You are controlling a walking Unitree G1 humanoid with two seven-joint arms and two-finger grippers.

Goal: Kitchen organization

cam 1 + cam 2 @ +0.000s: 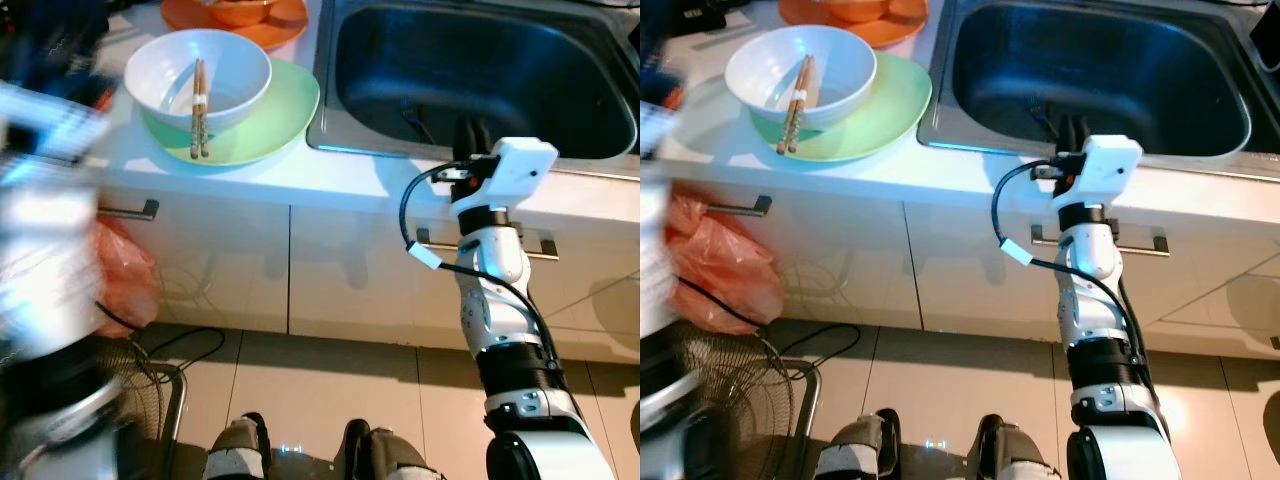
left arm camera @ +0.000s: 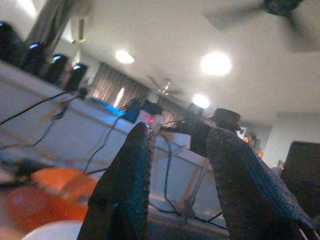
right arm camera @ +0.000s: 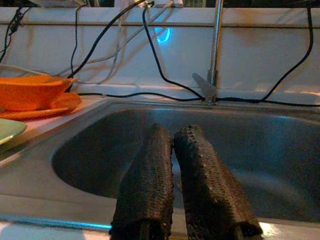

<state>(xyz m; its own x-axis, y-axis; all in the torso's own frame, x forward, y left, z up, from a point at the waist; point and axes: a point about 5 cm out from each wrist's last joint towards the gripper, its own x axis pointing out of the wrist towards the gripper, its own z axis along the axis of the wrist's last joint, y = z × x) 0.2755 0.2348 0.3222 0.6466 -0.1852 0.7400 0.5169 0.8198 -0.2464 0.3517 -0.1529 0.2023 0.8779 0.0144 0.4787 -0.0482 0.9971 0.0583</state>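
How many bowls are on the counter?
2. A white bowl with chopsticks sits on the green plate; an orange bowl sits on the orange plate behind. More may lie outside the views.

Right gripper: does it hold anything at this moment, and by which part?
Nothing is held. The right gripper is shut and empty over the front edge of the sink.
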